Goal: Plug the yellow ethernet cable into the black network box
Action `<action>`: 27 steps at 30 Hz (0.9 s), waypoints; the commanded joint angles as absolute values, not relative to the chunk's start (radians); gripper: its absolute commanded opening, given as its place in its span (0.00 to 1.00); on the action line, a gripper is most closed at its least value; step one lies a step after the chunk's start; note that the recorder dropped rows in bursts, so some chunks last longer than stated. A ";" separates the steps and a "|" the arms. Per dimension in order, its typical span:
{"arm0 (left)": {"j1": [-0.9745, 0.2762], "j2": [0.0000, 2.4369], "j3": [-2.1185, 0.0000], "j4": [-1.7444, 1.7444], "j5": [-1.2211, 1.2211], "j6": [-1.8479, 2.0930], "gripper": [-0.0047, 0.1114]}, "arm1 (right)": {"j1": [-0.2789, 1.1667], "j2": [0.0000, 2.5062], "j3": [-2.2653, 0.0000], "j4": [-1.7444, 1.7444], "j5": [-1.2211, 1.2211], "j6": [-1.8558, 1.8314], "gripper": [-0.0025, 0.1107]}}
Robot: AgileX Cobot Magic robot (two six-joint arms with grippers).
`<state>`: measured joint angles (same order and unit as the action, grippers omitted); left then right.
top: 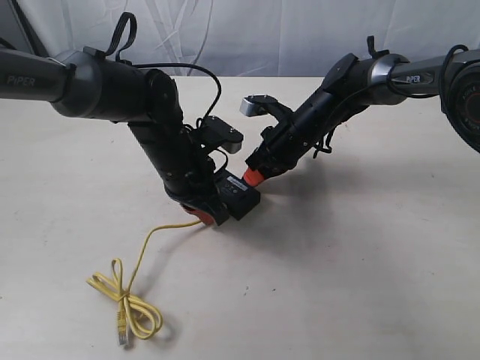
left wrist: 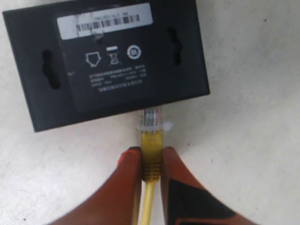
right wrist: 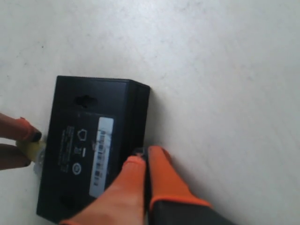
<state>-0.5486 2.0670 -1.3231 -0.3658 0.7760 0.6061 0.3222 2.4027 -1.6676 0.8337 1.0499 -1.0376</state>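
Pale cream table (top: 360, 262), matte, faintly speckled. Carried the black network box (top: 241, 196) flat near the middle, labelled face up. Carried the yellow ethernet cable (top: 131, 304) toward the near left of the exterior view, gathered in loose narrow loops well apart from the box, with one clear plug (top: 121, 332) resting on the surface. Showed a single strand leading from the loops toward the box, far plug against the box's side.

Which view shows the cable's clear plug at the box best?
The left wrist view: the clear plug sits sharp between the left tool and the black network box. The right wrist view shows a sliver; the exterior view hides it.
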 commanded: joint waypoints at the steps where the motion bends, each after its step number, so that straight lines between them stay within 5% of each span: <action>1: -0.551 2.059 -1.328 -0.392 0.733 0.602 0.04 | 0.327 2.418 -1.661 0.772 1.062 -1.043 0.01; 27: -0.551 2.059 -1.328 -0.344 0.813 0.549 0.04 | 0.327 2.418 -1.661 0.772 1.075 -1.043 0.01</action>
<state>-0.5486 2.0670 -1.3231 -0.3343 0.7797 0.5639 0.3222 2.4027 -1.6676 0.8337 1.0518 -1.0355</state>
